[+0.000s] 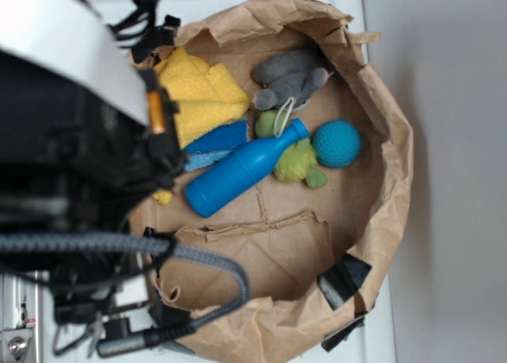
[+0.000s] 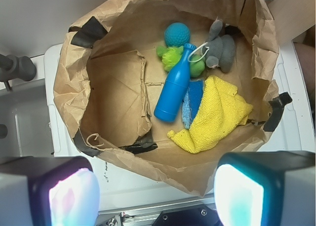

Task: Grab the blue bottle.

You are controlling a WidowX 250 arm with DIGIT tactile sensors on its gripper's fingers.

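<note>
Wrist view shows us the smooth blue bottle [image 2: 175, 86] lying in a crumpled paper bag [image 2: 116, 95], seemingly touching a blue sponge-like item [image 2: 217, 115]; fingers [image 2: 74, 199] spread apart, empty.

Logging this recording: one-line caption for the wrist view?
Open pincer hovers above a paper bag holding the blue bottle among soft toys.

Smooth plastic blue bottle [image 2: 177, 87], crumpled paper bag [image 2: 118, 93]
</note>
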